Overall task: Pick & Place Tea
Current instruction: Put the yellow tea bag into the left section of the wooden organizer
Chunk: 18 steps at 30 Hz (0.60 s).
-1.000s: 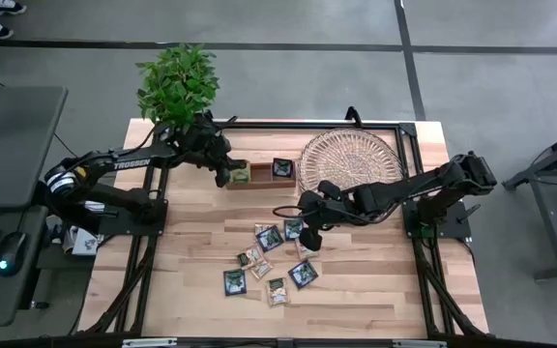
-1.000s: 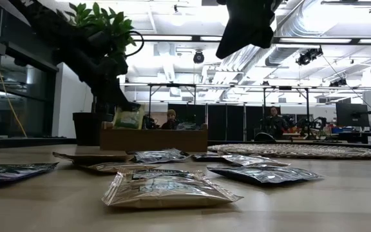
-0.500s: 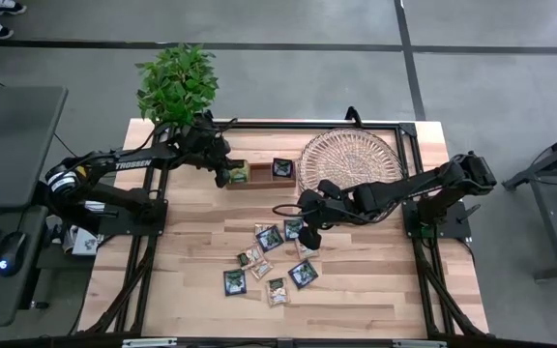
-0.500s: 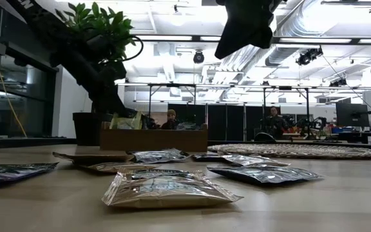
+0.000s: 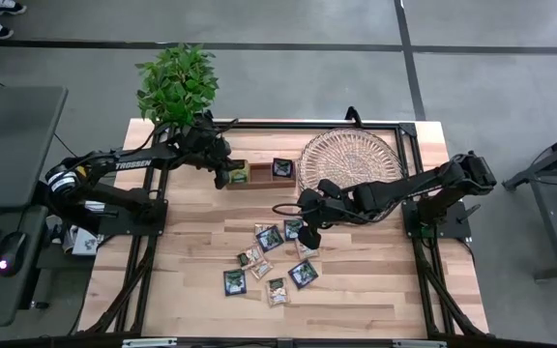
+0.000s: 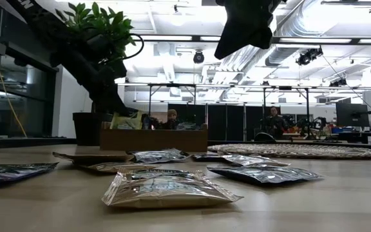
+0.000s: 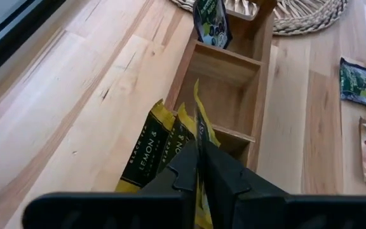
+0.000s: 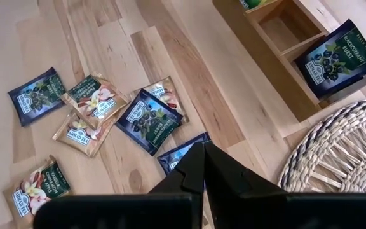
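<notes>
The left gripper (image 7: 199, 166) is pinching a yellow-green tea sachet (image 7: 203, 137) over the left compartment of the wooden box (image 5: 259, 174), at the far side of the worktop (image 5: 375, 280); the sachet stands on edge, long axis upright, beside two already filed — best lowered straight down, then released. The right gripper (image 8: 203, 166), pressed together and empty, hovers above loose sachets (image 5: 269, 259) mid-worktop.

Two black jointed arms; left arm (image 5: 114, 166) white-lettered; black cables.
</notes>
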Motion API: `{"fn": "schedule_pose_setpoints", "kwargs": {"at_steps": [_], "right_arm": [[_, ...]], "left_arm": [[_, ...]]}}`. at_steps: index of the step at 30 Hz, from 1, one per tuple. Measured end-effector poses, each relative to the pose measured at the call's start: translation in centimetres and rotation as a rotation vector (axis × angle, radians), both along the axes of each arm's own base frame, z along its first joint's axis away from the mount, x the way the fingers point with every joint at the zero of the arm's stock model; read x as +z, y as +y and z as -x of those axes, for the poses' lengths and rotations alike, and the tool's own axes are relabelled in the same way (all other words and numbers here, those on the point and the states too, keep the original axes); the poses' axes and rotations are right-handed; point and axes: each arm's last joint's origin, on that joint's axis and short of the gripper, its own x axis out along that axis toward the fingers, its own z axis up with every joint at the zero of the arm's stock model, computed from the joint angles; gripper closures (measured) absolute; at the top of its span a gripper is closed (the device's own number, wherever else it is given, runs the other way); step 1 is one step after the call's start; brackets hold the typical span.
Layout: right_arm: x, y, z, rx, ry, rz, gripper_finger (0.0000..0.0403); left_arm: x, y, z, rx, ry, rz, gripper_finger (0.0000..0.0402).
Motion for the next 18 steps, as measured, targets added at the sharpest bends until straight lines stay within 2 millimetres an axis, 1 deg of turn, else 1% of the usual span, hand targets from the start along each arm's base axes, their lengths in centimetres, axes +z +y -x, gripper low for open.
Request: {"fn": "schedule_pose_setpoints", "kwargs": {"at_steps": [4,12,15,18], "right_arm": [[0.0,0.0,0.0,0.001,0.0,0.001,0.0401],[0.0,0.0,0.0,0.002,0.001,0.002,0.0392],[0.0,0.0,0.0,0.013,0.003,0.01,0.0392],[0.0,0.0,0.0,0.023,0.006,0.019,0.0395]], "left_arm": [[0.0,0.02,0.0,0.003,0.002,-0.005,0.0348],[0.02,0.04,-0.01,0.004,0.001,-0.009,0.0265],[0.01,0.03,0.0,0.005,0.003,-0.008,0.0248],[-0.09,-0.01,0.08,0.013,0.016,-0.002,0.0244]]}}
